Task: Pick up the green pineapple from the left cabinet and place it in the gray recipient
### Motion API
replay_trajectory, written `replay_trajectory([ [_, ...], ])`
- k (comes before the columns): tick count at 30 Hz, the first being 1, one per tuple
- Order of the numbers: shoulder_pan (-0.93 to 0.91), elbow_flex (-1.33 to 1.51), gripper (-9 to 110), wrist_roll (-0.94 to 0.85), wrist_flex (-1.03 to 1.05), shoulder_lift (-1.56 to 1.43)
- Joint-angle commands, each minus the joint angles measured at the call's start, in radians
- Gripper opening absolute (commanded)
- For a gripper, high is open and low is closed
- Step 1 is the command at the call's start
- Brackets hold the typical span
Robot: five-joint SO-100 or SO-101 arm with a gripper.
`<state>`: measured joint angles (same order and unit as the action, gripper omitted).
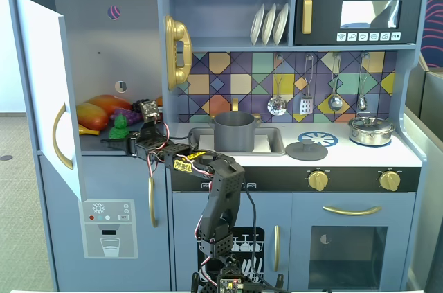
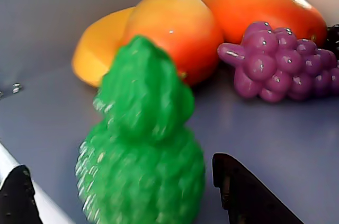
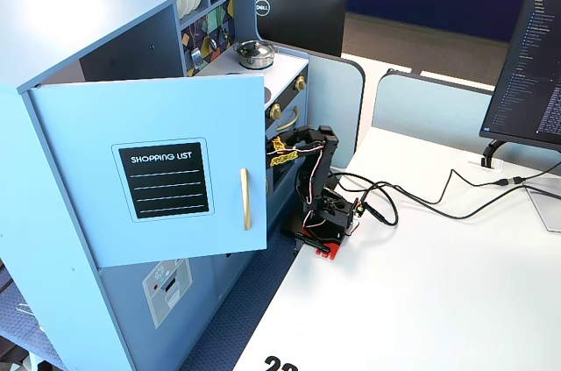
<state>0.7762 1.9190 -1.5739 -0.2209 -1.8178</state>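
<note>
Inside the left cabinet (image 1: 111, 64), whose door stands open, the green pineapple (image 2: 143, 150) sits upright on the shelf near the purple grapes (image 2: 280, 65) and orange fruits (image 2: 175, 33), with the tool (image 2: 127, 192) open, one finger on either side of it.

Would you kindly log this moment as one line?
phase: reach | gripper: open, straddling green pineapple | place: left cabinet shelf | gray recipient: empty

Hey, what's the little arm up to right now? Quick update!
Gripper open, fingers either side of the green pineapple, not yet closed. Pineapple standing on the left cabinet shelf. Purple grapes and orange fruit close behind. Gray pot waiting empty.
</note>
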Motion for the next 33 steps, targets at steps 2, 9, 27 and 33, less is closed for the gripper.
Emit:
replay_trajectory([
  [2,-0.002,-0.14,31,-0.018,-0.037,0.052],
  [9,0.023,-0.189,0,-0.063,-0.018,0.066],
  [27,0.265,0.132,0,-0.106,0.558,-0.874],
  [33,0.077,0.138,0,-0.078,0.626,-1.054],
])
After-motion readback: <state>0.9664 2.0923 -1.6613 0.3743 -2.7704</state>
